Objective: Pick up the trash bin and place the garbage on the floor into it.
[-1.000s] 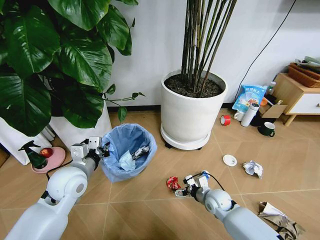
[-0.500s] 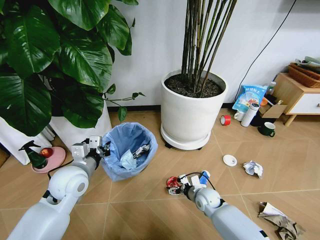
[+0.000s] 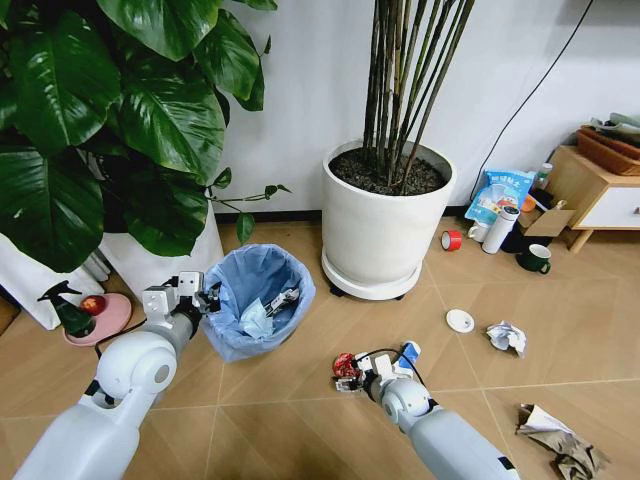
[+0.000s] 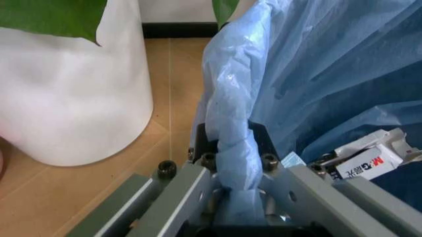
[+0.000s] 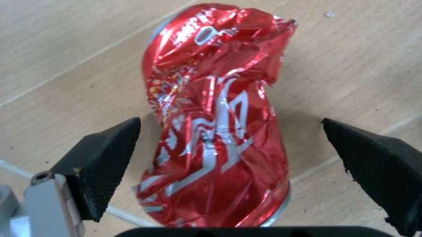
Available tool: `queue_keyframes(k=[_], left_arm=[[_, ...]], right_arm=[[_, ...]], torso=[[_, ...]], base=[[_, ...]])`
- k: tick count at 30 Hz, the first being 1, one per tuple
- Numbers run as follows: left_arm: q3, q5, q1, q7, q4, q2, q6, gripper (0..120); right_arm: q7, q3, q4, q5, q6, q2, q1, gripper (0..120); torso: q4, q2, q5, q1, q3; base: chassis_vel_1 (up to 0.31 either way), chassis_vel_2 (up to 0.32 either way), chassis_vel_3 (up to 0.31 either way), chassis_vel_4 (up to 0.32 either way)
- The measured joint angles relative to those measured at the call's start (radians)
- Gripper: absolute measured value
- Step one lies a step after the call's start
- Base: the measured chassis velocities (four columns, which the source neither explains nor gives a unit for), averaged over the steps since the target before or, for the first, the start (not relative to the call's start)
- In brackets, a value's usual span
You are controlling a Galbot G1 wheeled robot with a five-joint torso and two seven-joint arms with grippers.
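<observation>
Fingers of the left gripper [image 4: 231, 207] are clamped on the bag-covered rim of the trash bin [image 3: 258, 300], which stands on the floor by the leafy plant; its thin blue liner is soft and slippery, so the stiff rim is the right hold. Right gripper [image 5: 231, 148] fingers stand apart around a crushed red can [image 5: 218, 143] on the floor: light, crumpled, sharp-creased, best pinched across its middle. Inside the bin, a carton [image 4: 369, 160] reads "M&G".

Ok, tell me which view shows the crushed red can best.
The right wrist view: the crushed red can lies on the floor between the open pads of the right end effector. The head view shows it small; the left wrist view has the trash bin.
</observation>
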Motion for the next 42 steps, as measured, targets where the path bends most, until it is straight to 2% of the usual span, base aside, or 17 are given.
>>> queue_keyframes(k=[3, 7, 8, 11, 14, 18, 28, 31, 33, 35, 38, 40, 42], left_arm=[[0.002, 0.0, -0.001, 0.0, 0.0, 0.0, 0.0, 0], [0.003, 0.0, -0.001, 0.001, 0.001, 0.001, 0.0, 0], [0.003, 0.0, -0.001, 0.001, 0.001, 0.001, 0.0, 0], [0.003, 0.0, -0.002, 0.001, 0.001, 0.002, 0.0, 0], [0.003, -0.001, -0.003, 0.002, 0.001, 0.002, 0.0, 0], [0.003, -0.001, -0.005, 0.002, 0.004, 0.003, 0.0, 0], [0.003, -0.001, -0.003, 0.004, 0.005, 0.004, -0.001, 0], [0.003, -0.001, 0.0, 0.007, 0.004, 0.004, -0.001, 0], [0.003, 0.004, 0.004, 0.013, 0.006, 0.004, -0.001, 0], [0.003, 0.005, 0.006, 0.014, 0.006, 0.004, -0.001, 0], [0.003, 0.006, 0.013, 0.016, 0.007, 0.006, -0.001, 0], [0.003, 0.006, 0.014, 0.016, 0.007, 0.008, -0.001, 0], [0.003, 0.003, 0.016, 0.017, 0.008, 0.016, -0.001, 0]], right_arm=[[-0.002, 0.008, -0.008, -0.005, 0.003, 0.004, 0.0, 99], [-0.021, 0.022, -0.023, -0.012, 0.02, 0.008, -0.001, 82], [-0.021, 0.022, -0.023, -0.012, 0.02, 0.008, -0.001, 82], [-0.024, 0.028, -0.031, -0.014, 0.028, 0.011, -0.001, 67], [-0.024, 0.029, -0.032, -0.014, 0.03, 0.011, 0.0, 61], [-0.025, 0.031, -0.032, -0.014, 0.032, 0.008, -0.001, 46], [-0.012, 0.05, -0.004, -0.008, 0.043, -0.001, -0.02, 27], [0.008, 0.065, 0.048, 0.001, 0.046, -0.013, -0.03, 21], [0.04, 0.08, 0.132, 0.037, 0.042, -0.042, -0.036, 19], [0.05, 0.083, 0.157, 0.049, 0.041, -0.055, -0.036, 19], [0.062, 0.098, 0.244, 0.074, 0.048, -0.133, -0.028, 19], [0.062, 0.104, 0.267, 0.081, 0.05, -0.155, -0.026, 19], [0.069, 0.13, 0.375, 0.125, 0.051, -0.228, -0.024, 19]], torso=[[0.0, 0.0, -0.0001, 0.0, 0.0], [-0.0003, 0.0, -0.0006, 0.0, 0.0], [-0.0003, 0.0, -0.0006, 0.0, 0.0], [-0.0003, 0.0, -0.0007, 0.0, 0.0], [-0.0003, 0.0, -0.0005, 0.0, 0.0], [-0.0001, 0.0, -0.0003, 0.0, 0.0], [0.0003, 0.0, 0.0006, 0.0, 0.0], [0.0001, 0.0, 0.0005, 0.0, 0.0], [0.0002, 0.0, 0.0004, 0.0, 0.0], [0.0003, 0.0, 0.0006, 0.0, 0.0], [0.0002, 0.0, 0.0003, 0.0, 0.0], [0.0, 0.0, 0.0003, 0.0, 0.0], [-0.0001, 0.0, 0.0004, 0.0, 0.0]], base=[[0.0, 0.0, 0.0, 0.0], [0.0, 0.0, 0.0, 0.0], [0.0, 0.0, 0.0, 0.0], [0.0, 0.0, 0.0, 0.0], [0.0, 0.0, 0.0, 0.0], [0.0, 0.0, 0.0, 0.0], [0.0, 0.0, 0.0, 0.0], [0.0, 0.0, 0.0, 0.0], [0.0, 0.0, 0.0, 0.0], [0.0, 0.0, 0.0, 0.0], [0.0, 0.0, 0.0, 0.0], [0.0, 0.0, 0.0, 0.0], [0.0, 0.0, 0.0, 0.0]])
